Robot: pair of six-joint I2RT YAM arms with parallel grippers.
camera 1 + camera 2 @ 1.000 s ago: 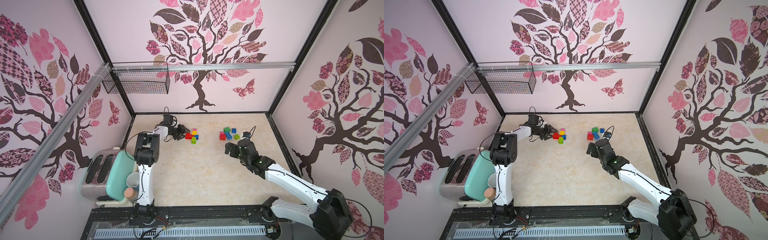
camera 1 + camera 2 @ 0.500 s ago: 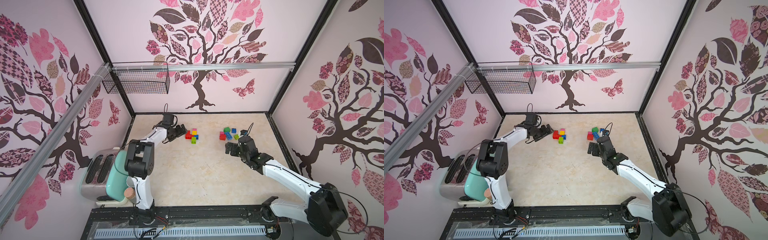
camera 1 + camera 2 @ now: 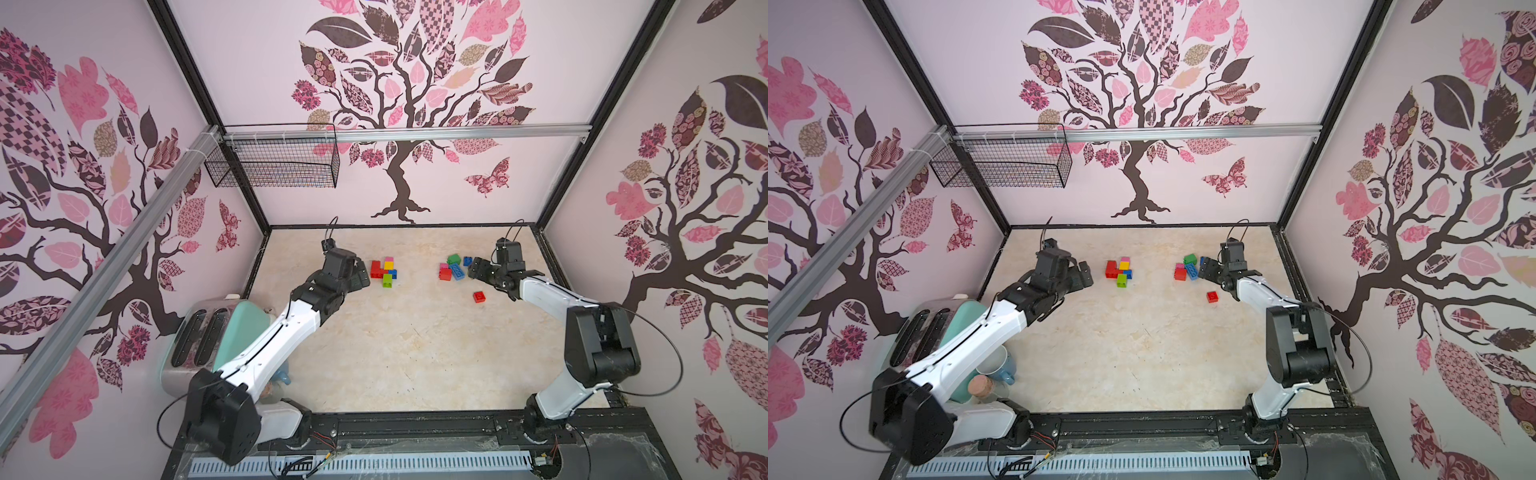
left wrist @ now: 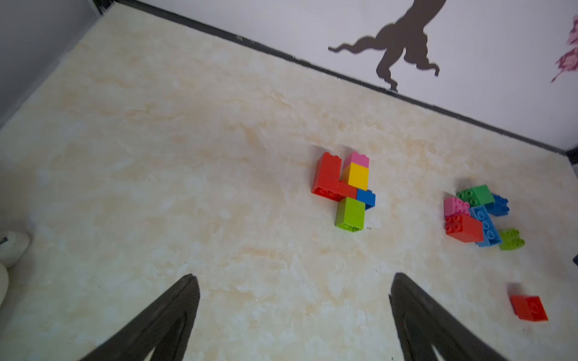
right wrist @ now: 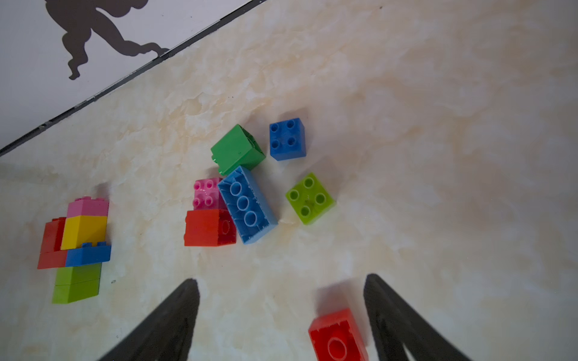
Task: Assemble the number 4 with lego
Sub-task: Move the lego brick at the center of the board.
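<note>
The joined lego figure (image 3: pixel 384 270) (image 3: pixel 1120 272) of red, pink, yellow, blue and lime bricks lies flat on the table at the back centre; both wrist views show it too (image 4: pixel 344 190) (image 5: pixel 76 247). A loose pile of lego (image 3: pixel 453 268) (image 3: pixel 1187 268) (image 5: pixel 247 187) lies to its right. One red brick (image 3: pixel 478 296) (image 5: pixel 337 337) rests alone on the table, nearer the front. My left gripper (image 3: pixel 360 277) (image 4: pixel 291 278) is open and empty, just left of the figure. My right gripper (image 3: pixel 476 270) (image 5: pixel 281 278) hangs open beside the pile, above the lone brick and apart from it.
A toaster (image 3: pixel 195 340) and a mug (image 3: pixel 994 365) stand at the front left by the left arm's base. A wire basket (image 3: pixel 274 162) hangs on the back wall. Black frame rails (image 3: pixel 399 225) border the table.
My left gripper has opened and drawn back from the figure. The right gripper has moved back toward the pile, and a red brick now lies bare where it stood.
</note>
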